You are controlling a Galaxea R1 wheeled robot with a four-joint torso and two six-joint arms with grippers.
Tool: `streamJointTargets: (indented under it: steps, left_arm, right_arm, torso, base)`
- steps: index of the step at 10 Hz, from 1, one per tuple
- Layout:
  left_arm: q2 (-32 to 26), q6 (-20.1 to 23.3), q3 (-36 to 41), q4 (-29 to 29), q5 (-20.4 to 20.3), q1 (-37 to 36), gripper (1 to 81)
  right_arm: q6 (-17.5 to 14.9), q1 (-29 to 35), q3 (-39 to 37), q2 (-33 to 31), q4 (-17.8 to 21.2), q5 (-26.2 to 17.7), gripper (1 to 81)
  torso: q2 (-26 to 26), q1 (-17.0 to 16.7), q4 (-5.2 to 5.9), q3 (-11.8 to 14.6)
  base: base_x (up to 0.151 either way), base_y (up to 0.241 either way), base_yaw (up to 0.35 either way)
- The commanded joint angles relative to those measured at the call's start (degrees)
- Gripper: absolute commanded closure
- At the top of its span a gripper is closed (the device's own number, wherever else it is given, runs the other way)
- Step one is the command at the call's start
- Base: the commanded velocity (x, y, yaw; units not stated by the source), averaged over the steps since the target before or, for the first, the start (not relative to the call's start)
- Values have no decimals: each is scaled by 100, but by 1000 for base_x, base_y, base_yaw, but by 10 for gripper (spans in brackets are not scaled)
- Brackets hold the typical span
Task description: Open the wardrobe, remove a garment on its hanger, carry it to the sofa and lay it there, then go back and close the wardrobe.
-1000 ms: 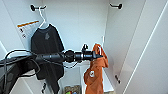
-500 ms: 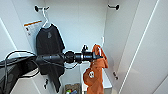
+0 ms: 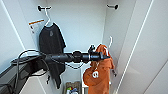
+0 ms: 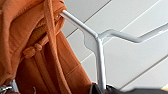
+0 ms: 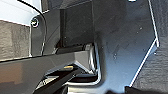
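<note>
Orange hooded garment (image 3: 98,72) hangs on its white hanger (image 3: 110,41) inside the open wardrobe (image 3: 80,25), low and to the right of the dark T-shirt (image 3: 51,45). The left gripper (image 3: 108,57) is at one shoulder of the hanger beside the garment's hood; in the left wrist view the hanger's shoulder (image 4: 100,65) runs down between the dark gripper parts, so the fingers look clamped on it, though the tips themselves are hard to make out. The hanger's hook is free of the rail, well below the rail bracket (image 3: 112,6) at the wardrobe's upper right. The left arm (image 3: 67,57) reaches in across the front of the dark T-shirt, which hangs on its own white hanger (image 3: 48,20) from the bracket at upper left. Below the garment, a small basket (image 3: 71,88) with coloured items sits on the wardrobe floor. I cannot tell how the right gripper's fingers stand.
</note>
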Motion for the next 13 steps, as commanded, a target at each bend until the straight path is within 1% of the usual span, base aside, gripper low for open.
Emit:
streamJointTargets:
  steps: [1, 5, 13]
  left_arm:
    - [447, 71, -111, -64, 276, -1054, 811]
    - [518, 80, -85, -64, 276, -1001, 811]
    - [368, 80, -32, -64, 285, -939, 811]
  right_arm:
    - [-23, 167, 34, 40, -55, -287, 10]
    - [-23, 158, 34, 40, -55, -287, 10]
    - [-23, 140, 34, 40, -55, -244, 10]
  torso:
    - [0, 0, 0, 0]
    - [-2, -5, 0, 0]
    - [0, -5, 2, 0]
  base:
    - [-74, 0, 0]
    - [-74, 0, 0]
    - [-90, 0, 0]
